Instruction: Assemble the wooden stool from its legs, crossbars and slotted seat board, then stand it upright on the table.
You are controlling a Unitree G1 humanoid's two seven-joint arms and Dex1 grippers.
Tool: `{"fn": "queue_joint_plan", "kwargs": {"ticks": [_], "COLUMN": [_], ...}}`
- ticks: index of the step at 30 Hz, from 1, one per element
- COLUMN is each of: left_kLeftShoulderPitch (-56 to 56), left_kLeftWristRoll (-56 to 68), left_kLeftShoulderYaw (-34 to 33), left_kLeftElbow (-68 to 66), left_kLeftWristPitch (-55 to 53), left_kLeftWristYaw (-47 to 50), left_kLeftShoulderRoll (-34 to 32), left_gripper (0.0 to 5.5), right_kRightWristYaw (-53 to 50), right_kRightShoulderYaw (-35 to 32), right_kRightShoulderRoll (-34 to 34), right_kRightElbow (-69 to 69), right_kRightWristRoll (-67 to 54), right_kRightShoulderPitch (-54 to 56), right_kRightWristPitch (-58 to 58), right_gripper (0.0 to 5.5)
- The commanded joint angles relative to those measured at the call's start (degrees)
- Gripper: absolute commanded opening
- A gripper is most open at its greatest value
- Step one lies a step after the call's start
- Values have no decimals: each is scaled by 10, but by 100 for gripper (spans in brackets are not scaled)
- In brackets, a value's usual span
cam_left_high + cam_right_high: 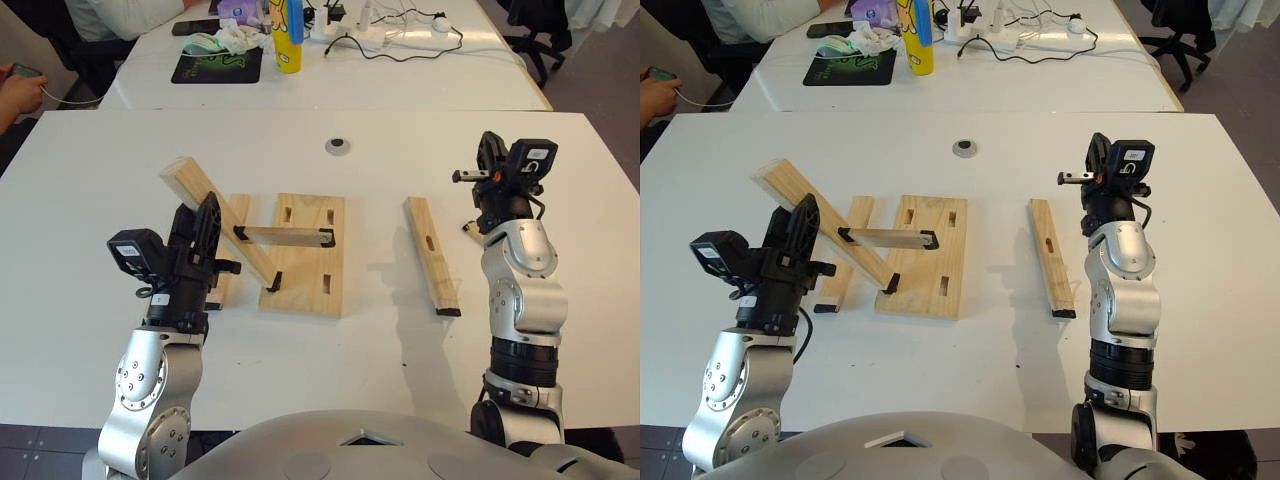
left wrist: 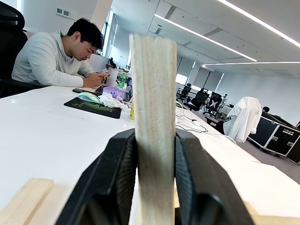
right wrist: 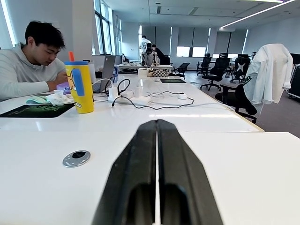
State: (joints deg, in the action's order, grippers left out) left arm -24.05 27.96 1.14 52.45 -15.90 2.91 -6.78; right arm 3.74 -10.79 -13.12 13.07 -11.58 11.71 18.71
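The slotted seat board point(image 1: 318, 262) lies flat mid-table. A crossbar point(image 1: 285, 236) with black end caps hangs in the air above it, joined to the held leg. My left gripper point(image 1: 210, 215) is shut on a long wooden leg point(image 1: 188, 180), which slants from the far left down to the board's near-left corner. In the left wrist view the leg point(image 2: 152, 117) stands clamped between the black fingers point(image 2: 112, 178). Another wooden piece point(image 1: 236, 215) lies left of the board, partly hidden by my arm. A slotted leg point(image 1: 432, 255) lies to the right. My right gripper point(image 1: 488, 152) is raised right of it, shut and empty, its fingers point(image 3: 140, 154) pressed together.
A round metal grommet point(image 1: 338, 147) sits in the table top beyond the board. The table behind holds a yellow cup point(image 1: 288, 35), a mouse mat point(image 1: 215, 63) and cables. White table surface lies bare near the front edge and at the right.
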Motion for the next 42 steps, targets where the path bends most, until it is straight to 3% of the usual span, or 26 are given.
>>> {"fn": "queue_joint_plan", "kwargs": {"ticks": [1, 17, 32, 42], "left_kLeftShoulderPitch": [11, -7, -166, -70], "left_kLeftWristRoll": [-6, -58, -109, -66], "left_kLeftShoulderYaw": [-2, 32, 73, 21], "left_kLeftElbow": [29, -40, -20, 58], "left_kLeftWristPitch": [-8, 28, 85, 10], "left_kLeftWristYaw": [15, 11, -47, -11], "left_kLeftShoulderRoll": [6, 48, 0, -6], "left_gripper": [105, 105, 105, 105], "right_kRightWristYaw": [8, 15, 23, 13], "right_kRightShoulderYaw": [2, 2, -4, -4], "right_kRightShoulderRoll": [-4, -7, -23, -14], "right_kRightElbow": [-11, -24, -19, -6], "right_kRightWristRoll": [4, 4, 2, 4], "right_kRightShoulderPitch": [16, 28, 26, 14], "right_kRightWristPitch": [-6, -10, 2, 2], "right_gripper": [0, 0, 0, 0]}}
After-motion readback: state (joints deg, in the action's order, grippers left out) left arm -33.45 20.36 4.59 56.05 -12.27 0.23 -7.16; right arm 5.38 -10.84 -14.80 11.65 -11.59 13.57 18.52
